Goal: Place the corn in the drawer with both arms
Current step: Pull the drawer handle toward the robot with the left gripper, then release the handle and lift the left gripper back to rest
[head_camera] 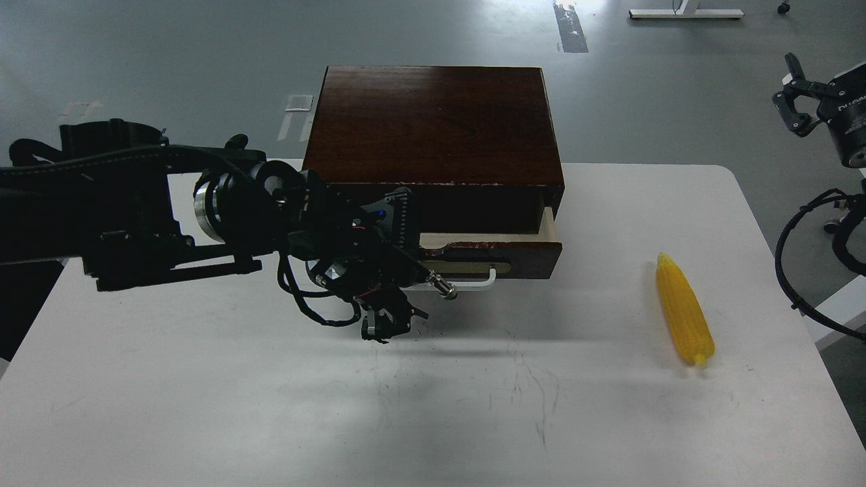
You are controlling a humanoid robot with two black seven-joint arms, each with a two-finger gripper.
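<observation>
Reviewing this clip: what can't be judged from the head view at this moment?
- Left claw: dark, tangled with cables at the white bar handle; whether it grips the handle is unclear.
- Dark brown wooden drawer: slightly open; interior hidden by its front and the cabinet top.
- Right claw: small at the right edge, arm cut off.
- Yellow ridged corn cob: underside unseen.

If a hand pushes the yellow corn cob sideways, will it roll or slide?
The corn cob is round and lies flat on the white table, so it would probably roll. Because it tapers, it may curve. Its ridged kernels might give some grip.

Drawer (534, 253) ajar; corn (685, 310) flat, rightward
</observation>
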